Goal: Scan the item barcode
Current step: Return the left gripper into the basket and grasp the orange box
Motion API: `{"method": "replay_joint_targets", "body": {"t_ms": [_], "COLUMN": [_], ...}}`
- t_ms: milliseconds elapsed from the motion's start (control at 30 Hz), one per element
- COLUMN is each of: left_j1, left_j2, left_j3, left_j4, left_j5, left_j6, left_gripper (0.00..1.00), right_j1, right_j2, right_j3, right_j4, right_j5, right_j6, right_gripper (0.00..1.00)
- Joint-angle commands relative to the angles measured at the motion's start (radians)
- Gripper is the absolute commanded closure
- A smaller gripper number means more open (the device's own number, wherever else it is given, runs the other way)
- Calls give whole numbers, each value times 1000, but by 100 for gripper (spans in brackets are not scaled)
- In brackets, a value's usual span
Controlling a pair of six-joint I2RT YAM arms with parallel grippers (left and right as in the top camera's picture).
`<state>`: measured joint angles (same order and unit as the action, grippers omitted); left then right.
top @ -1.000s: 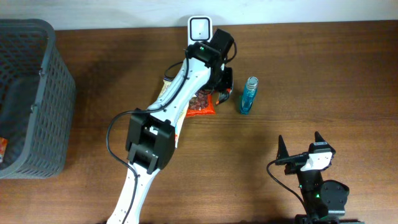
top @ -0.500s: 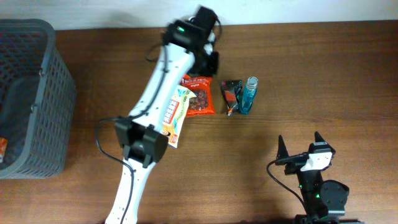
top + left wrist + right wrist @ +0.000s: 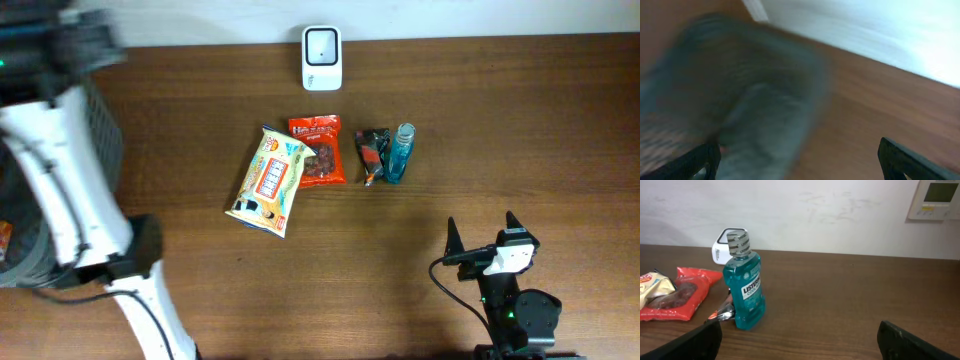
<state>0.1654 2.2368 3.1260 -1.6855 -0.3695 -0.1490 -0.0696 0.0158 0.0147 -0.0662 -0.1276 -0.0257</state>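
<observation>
Wooden table [image 3: 450, 100], left gripper [image 3: 801, 160] over the basket [image 3: 110, 125], right gripper [image 3: 799, 340] well right of it, both spread wide, empty. Next pick's barcode should be kept uncovered.

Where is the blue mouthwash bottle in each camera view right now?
Overhead: the mouthwash bottle sits right of centre, beside a dark packet.
Left wrist: not in it; the picture is motion-blurred.
Right wrist: it stands upright, left of centre.
Shared landmark: the white scanner, top centre overhead, just behind the bottle's cap in the right wrist view.
</observation>
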Motion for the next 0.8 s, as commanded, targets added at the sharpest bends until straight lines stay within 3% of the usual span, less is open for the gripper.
{"method": "replay_joint_targets", "body": {"t_ms": [0,100,267,567,633,700,767], "left_j1": [183,299,399,412,418,436,462], "left_j2": [-12,-12,-12,-12,-12,-12,-12], "left_j3": [-34,-119,-538,-1146,-1233,-1268,-1289], "left_j4": [-2,-2,79,454,569,650,682], "left_j5": [-72,-73,-193,-463,-462,-451,-333], "left_j6": [-45,-93,-75,363,510,575,629], "left_gripper": [1,1,1,2,2,2,2], "right_j1": [-3,-3,-3,-3,-3,-3,-3], "right_j2": [-6,-6,-6,-6,-7,-7,-7], "right_j3": [-9,-9,-9,-9,-9,-9,-9], "right_j4": [-1,-1,-1,-1,-1,-1,-1], "right_j5": [8,8,8,8,8,8,8], "right_j6": [3,3,3,4,4,3,4], "right_gripper": [2,2,2,2,2,2,2]}}
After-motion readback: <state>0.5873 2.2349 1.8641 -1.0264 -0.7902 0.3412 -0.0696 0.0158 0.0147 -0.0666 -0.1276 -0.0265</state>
